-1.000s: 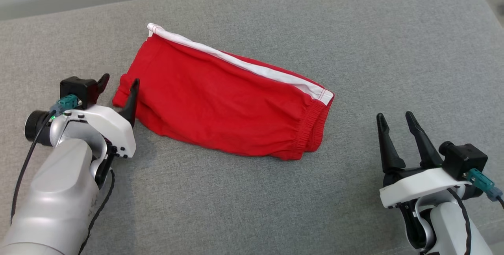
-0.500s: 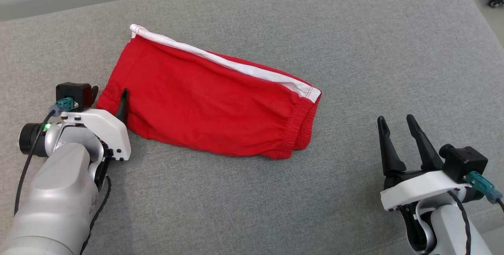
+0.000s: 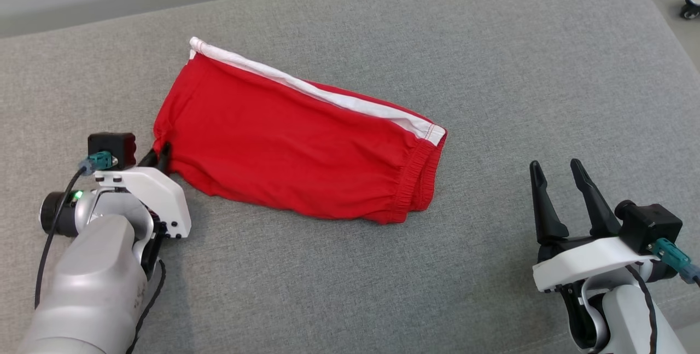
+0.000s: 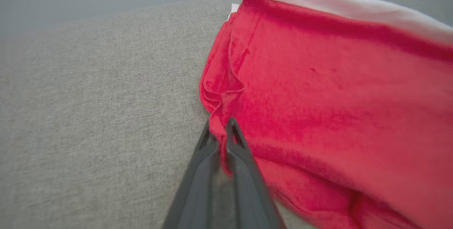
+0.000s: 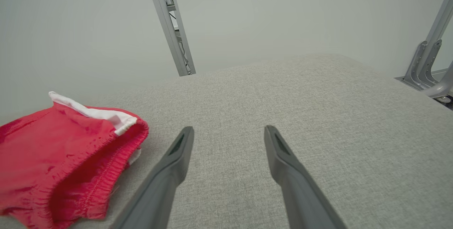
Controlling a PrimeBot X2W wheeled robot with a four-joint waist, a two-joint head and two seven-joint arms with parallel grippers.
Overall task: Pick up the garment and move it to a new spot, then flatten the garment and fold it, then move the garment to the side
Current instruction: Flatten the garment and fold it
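The left gripper (image 3: 159, 156), wide open a moment ago, now pinches the left edge of the red garment (image 3: 295, 146) on the grey cushion (image 3: 492, 69). It looks ready to lift. The right gripper (image 3: 558, 170) stays spread.

The whole work surface is this grey woven upholstery (image 3: 492, 69), kinda like one big cushion, spreading out ahead of the right gripper (image 3: 555, 165) and to both sides of it. Past the far edge there's just a plain pale wall (image 5: 283, 9). A slanted metal truss post (image 5: 170, 27) stands ahead of the gripper, off to its left. Over on its right, beyond the cushion's edge, some grey metal brackets (image 5: 423, 62) come down to the floor, and there's a small caster wheel (image 3: 690, 3) out there too.
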